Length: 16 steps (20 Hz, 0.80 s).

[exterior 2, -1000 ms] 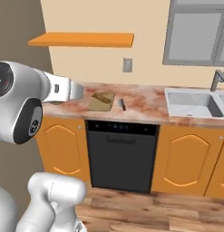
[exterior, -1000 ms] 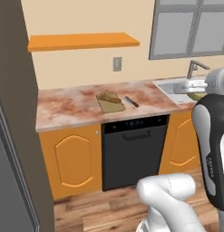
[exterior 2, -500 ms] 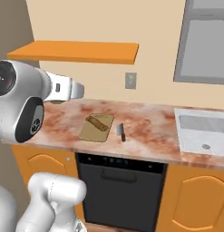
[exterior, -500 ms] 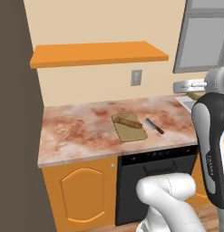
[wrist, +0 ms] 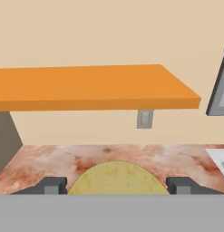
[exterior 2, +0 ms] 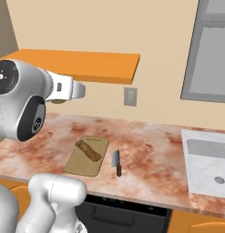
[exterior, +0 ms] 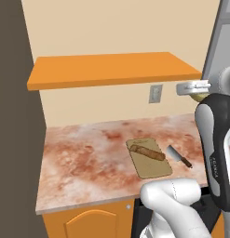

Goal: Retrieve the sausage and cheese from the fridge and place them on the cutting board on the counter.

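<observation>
Carrying the cheese [wrist: 117, 178] between our two dark fingertips, we hold the gripper [wrist: 117, 185] closed on this wide, pale yellow chunk, up above the counter [exterior: 88, 158] and short of the cutting board [exterior: 151, 165]. By our reckoning the job is about half done: the sausage [exterior: 148, 152] already lies diagonally on the board, and the cheese is left to set down beside it. The cheese looks domed and faintly mottled, with a rounded top edge. The sausage is a slim reddish-brown link with rounded ends. The board is a flat tan wooden rectangle with soft corners. A small cleaver [exterior 2: 116, 163] rests just beside it on the marbled reddish and white stone. An orange shelf [wrist: 90, 88] hangs on the wall above.
</observation>
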Tool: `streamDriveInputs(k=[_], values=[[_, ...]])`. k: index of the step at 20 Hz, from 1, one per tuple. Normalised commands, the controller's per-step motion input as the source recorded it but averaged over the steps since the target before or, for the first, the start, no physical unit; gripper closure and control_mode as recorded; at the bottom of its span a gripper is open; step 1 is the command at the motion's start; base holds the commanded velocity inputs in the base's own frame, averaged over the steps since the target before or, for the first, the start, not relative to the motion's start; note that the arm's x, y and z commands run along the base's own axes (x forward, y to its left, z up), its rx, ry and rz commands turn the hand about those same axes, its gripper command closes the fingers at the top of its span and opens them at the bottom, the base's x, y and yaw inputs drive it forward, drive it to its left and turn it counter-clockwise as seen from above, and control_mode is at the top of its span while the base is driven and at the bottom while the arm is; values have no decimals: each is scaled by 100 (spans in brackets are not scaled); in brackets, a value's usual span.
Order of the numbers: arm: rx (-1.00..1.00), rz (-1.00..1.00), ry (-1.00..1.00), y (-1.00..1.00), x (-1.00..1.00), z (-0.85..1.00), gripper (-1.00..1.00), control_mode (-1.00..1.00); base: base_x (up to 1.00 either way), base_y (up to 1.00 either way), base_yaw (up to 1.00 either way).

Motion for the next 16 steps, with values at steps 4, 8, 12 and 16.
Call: streamDriveInputs(k=[4, 8, 12, 16], values=[[0, 0, 0, 0, 0, 0, 100, 100, 34, 0, 4], [0, 0, 0, 0, 0, 0, 100, 100, 0, 3, 0], [0, 0, 0, 0, 0, 0, 100, 100, 11, 8, 0], [-7, 0, 14, 1, 6, -23, 100, -100, 0, 0, 0]])
